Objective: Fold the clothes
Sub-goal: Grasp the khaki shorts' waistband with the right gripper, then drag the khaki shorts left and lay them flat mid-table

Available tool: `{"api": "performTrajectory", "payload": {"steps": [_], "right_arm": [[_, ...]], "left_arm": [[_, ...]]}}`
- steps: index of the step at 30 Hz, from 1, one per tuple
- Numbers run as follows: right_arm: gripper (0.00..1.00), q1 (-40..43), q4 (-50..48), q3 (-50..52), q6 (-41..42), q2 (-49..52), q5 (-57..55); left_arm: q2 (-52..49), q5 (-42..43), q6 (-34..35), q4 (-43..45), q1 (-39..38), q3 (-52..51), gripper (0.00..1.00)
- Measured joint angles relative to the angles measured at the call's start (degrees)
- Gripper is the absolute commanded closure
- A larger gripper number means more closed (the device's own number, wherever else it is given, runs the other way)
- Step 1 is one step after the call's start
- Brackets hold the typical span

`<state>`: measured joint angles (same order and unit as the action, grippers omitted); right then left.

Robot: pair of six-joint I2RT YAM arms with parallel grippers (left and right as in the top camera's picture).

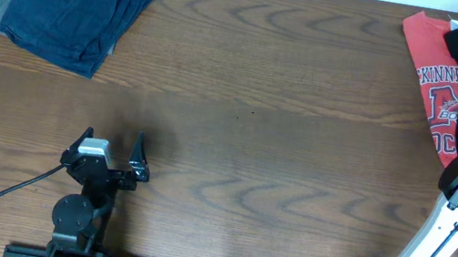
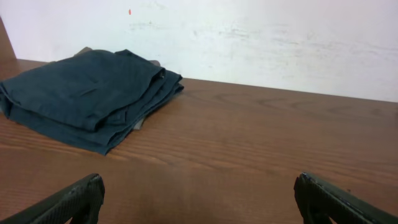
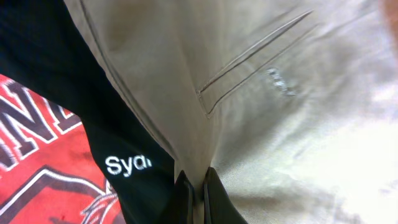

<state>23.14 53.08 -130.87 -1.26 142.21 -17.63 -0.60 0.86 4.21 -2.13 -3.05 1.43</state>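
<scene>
Tan khaki cotton trousers [image 3: 280, 93] with stitched seams and a slit pocket lie in the heap of unfolded clothes at the right edge of the worktop [image 1: 256, 133], toward its far right corner. They rest over a black printed garment [image 3: 62, 74] and a red white-printed T-shirt [image 1: 431, 77]. The right gripper [image 3: 199, 183] has its 2 jaws pressed together on a raised ridge of the khaki cloth, near the pocket. The left gripper [image 1: 110, 149] is near the front edge toward the left, jaws spread and holding nothing. A folded navy garment [image 1: 69, 2] sits at the far left corner. The cotton looks soft, limp and fairly light. It will likely sag and drag its neighbours along, so I judge a hold at the waistband or a hem steadier than this mid-panel pinch.
</scene>
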Motion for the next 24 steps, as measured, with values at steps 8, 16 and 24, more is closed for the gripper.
{"api": "performTrajectory", "payload": {"steps": [8,16,24], "right_arm": [[0.98,-3.2,0.1,0.0,1.3,-10.4,0.3],[0.99,-5.8,3.6,-0.7,2.1,-14.2,1.4],[0.99,-10.4,6.3,-0.6,2.3,-14.1,8.2]], "left_arm": [[0.0,0.0,0.0,0.0,0.0,0.0,0.02],[0.0,0.0,0.0,0.0,0.0,0.0,0.02],[0.0,0.0,0.0,0.0,0.0,0.0,0.02]]}}
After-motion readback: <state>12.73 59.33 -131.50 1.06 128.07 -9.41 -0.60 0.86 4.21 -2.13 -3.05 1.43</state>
